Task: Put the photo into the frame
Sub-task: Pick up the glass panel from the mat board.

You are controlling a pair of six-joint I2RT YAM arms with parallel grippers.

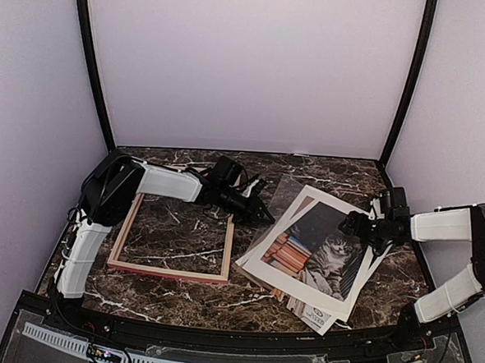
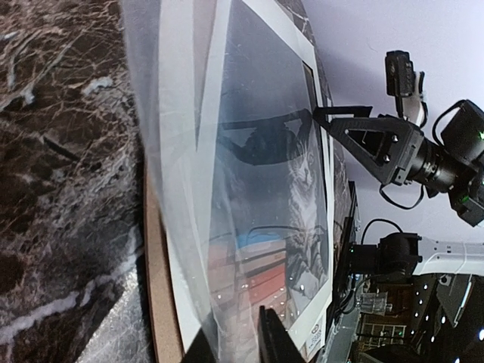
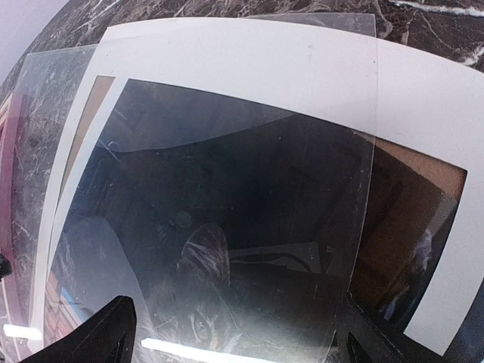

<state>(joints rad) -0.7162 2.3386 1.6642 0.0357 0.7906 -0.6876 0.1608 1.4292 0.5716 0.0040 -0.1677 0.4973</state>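
Shows the photo, tabby and books in a white border, askew on a stack centre-right, beside the pink frame. Has left gripper reaching right, narrowed about a clear sheet, grip unclear; right gripper spread wide over the photo's right side.

Lit softly and evenly from overhead, with only faint shadows just beside the photo. From the wrists, dim and murky over the photo — veiled by dark reflections and streaks of glare on a clear sheet. Blurred at its near edge, bowed toward the corners.
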